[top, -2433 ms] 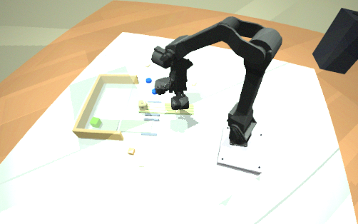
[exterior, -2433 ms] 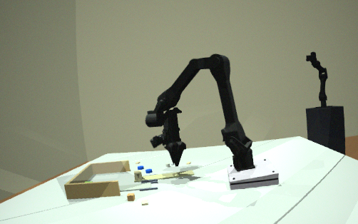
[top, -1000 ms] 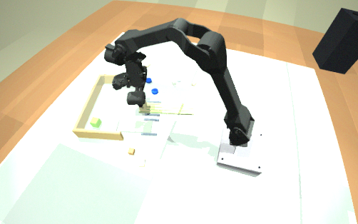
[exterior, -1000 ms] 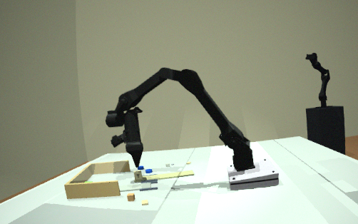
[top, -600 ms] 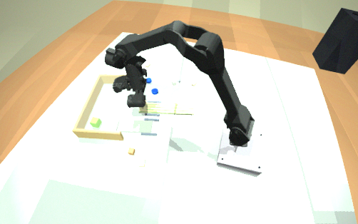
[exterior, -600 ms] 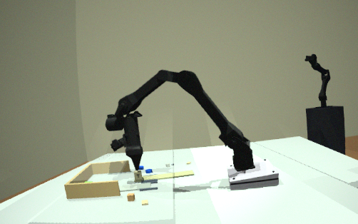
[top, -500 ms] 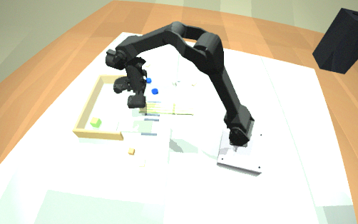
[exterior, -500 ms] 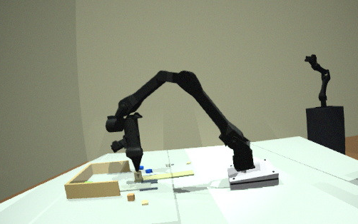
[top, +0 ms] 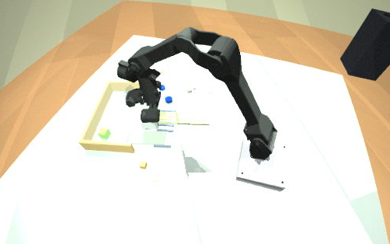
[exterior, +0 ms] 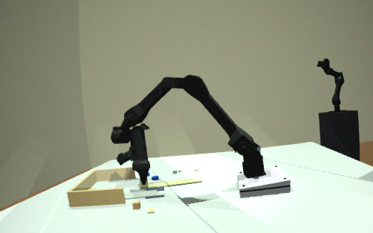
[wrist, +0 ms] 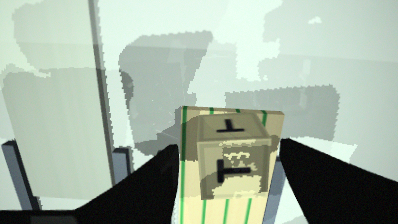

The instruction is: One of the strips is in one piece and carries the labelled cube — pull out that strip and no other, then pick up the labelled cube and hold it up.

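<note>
And here's the gripper (top: 150, 123) (exterior: 143, 183) (wrist: 228, 149), pointing down over the striped strip (top: 193, 120) (exterior: 181, 182) (wrist: 215, 212), fingers parted, grasping nothing! Look at the wrist view: one dark finger on the left, one on the right, and between them the labelled cube (wrist: 234, 160), sitting on the strip close to its end, with gaps on both sides. Black T-shaped marks show on two of its faces, and green lines run along the pale yellow strip beneath. The cube is down on that strip, not lifted, just right of the wooden tray (top: 106, 147) (exterior: 96, 199), and the strip stretches away from it to the right, towards the arm's white base (top: 259, 171) (exterior: 269, 186). Over on the left of the wrist view there's a wide pale panel (wrist: 55, 125), with a grey rail (wrist: 17, 170) by its left edge. Inside the tray, towards the near side, sits a green block (top: 104, 133) (exterior: 92, 189). Nearer still, outside the tray, an orange cube (top: 143, 165) (exterior: 136, 205) rests on the white table (top: 289, 214) (exterior: 217, 219), a small cream piece (top: 154, 178) (exterior: 151, 211) near it. On the far side of the strip, there's a blue disc (top: 168, 99) (exterior: 154, 178). Away right in the background, a second arm (exterior: 336, 90) stands on a dark pedestal (top: 374, 47) (exterior: 339, 130).
</note>
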Robot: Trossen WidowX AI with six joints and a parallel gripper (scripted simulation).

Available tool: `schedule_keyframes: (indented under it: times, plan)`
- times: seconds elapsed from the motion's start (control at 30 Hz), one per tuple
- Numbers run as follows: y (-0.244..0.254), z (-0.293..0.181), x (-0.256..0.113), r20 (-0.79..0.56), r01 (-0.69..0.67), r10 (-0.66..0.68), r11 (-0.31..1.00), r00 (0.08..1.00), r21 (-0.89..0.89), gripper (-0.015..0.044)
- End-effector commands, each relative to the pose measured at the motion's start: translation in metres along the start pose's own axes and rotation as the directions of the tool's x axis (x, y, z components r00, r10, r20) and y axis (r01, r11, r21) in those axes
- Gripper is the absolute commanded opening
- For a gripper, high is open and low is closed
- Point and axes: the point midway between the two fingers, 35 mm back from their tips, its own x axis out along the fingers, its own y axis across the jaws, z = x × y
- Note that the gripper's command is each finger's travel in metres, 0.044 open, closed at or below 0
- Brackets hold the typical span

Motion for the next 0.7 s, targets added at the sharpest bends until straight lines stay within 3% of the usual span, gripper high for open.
schedule_keyframes:
  times: [0.0, 0.1, 0.23, 0.43, 0.57, 0.67]
  plan:
    - [0.000, 0.000, 0.005, 0.001, 0.005, -0.005, 1.000, 1.000, 0.004, 0.0250]
    - [0.000, -0.001, 0.008, 0.001, 0.005, -0.005, 1.000, 1.000, 0.004, 0.0250]
    - [0.000, -0.001, 0.006, -0.001, -0.001, 0.001, 1.000, 1.000, 0.000, 0.0145]
    - [0.000, -0.001, 0.006, -0.001, -0.001, 0.001, 1.000, 1.000, 0.000, 0.0105]
    - [0.001, -0.003, 0.004, -0.001, 0.000, 0.000, 1.000, 1.000, 0.000, 0.0000]
    - [0.006, -0.011, -0.005, -0.001, 0.000, 0.000, 1.000, 1.000, 0.001, 0.0000]
